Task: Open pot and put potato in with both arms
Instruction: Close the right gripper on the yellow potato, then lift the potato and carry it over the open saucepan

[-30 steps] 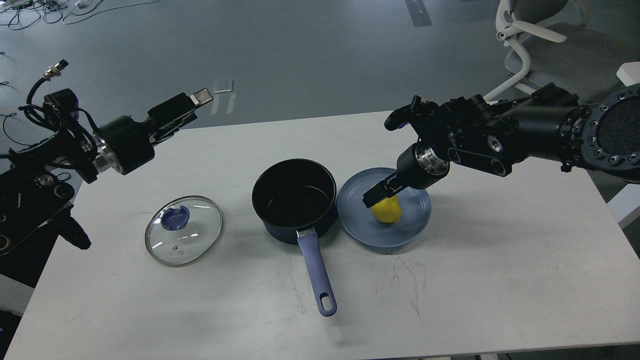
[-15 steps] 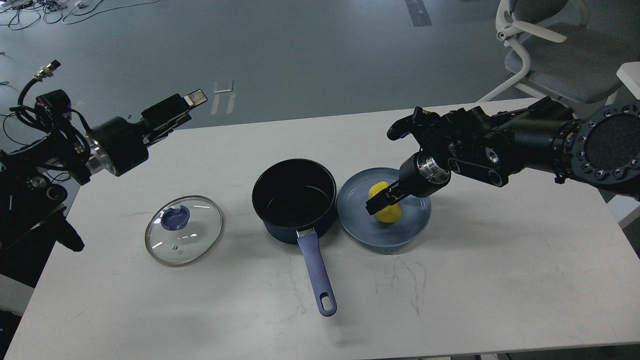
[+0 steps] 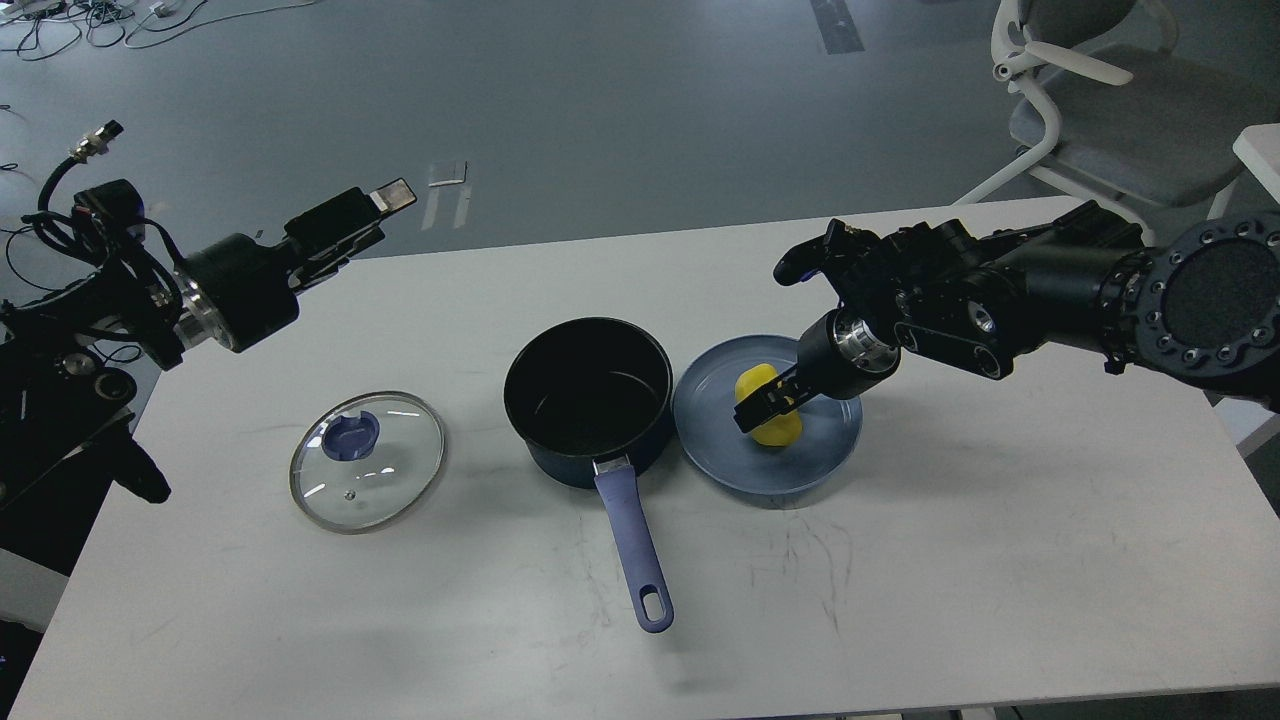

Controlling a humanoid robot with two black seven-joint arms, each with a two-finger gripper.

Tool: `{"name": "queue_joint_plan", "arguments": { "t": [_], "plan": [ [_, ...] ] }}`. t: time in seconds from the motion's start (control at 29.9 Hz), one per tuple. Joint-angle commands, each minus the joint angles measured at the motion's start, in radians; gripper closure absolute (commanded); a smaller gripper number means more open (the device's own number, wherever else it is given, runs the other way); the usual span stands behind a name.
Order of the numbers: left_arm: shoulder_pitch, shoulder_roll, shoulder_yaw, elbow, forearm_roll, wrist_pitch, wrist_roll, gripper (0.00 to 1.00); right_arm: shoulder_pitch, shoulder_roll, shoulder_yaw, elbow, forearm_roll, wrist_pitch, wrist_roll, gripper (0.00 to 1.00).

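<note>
The navy pot (image 3: pixel 588 400) stands open and empty at the table's middle, its blue handle (image 3: pixel 632 545) pointing toward me. Its glass lid (image 3: pixel 367 460) lies flat on the table to the left. The yellow potato (image 3: pixel 776 430) lies on a flat blue plate (image 3: pixel 720 465) just right of the pot. My right gripper (image 3: pixel 762 405) is down on the potato, with one dark finger across its front; the other finger is hidden. My left gripper (image 3: pixel 375 215) is open and empty, held high above the table's far left corner.
The white table (image 3: pixel 900 560) has scuff marks at the front right. An office chair (image 3: pixel 1090 100) stands behind the far right corner. My right arm's bulky wrist hangs over the plate's right side.
My right gripper has come down onto the potato, now showing on both sides of the finger. My left arm drew back a little to the left.
</note>
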Motion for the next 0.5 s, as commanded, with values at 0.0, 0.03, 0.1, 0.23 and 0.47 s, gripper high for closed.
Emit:
{"name": "queue_joint_plan", "arguments": {
  "t": [0.0,0.03,0.1,0.23,0.47],
  "plan": [
    [0.0,-0.001,-0.001,0.0,0.0,0.0,0.0,0.02,0.002,0.0,-0.002,0.003,0.001,0.0,0.0,0.83],
    [0.0,-0.001,-0.001,0.0,0.0,0.0,0.0,0.02,0.002,0.0,-0.002,0.003,0.001,0.0,0.0,0.85],
    [0.0,-0.001,-0.001,0.0,0.0,0.0,0.0,0.02,0.011,-0.002,-0.002,0.006,0.001,0.0,0.0,0.86],
    [0.0,-0.001,-0.001,0.0,0.0,0.0,0.0,0.02,0.046,-0.029,0.002,0.014,0.004,0.0,0.01,0.86],
    [0.0,-0.001,-0.001,-0.006,0.0,0.0,0.001,0.02,0.157,-0.139,0.08,0.099,0.005,0.0,0.023,0.86]
  ]
}}
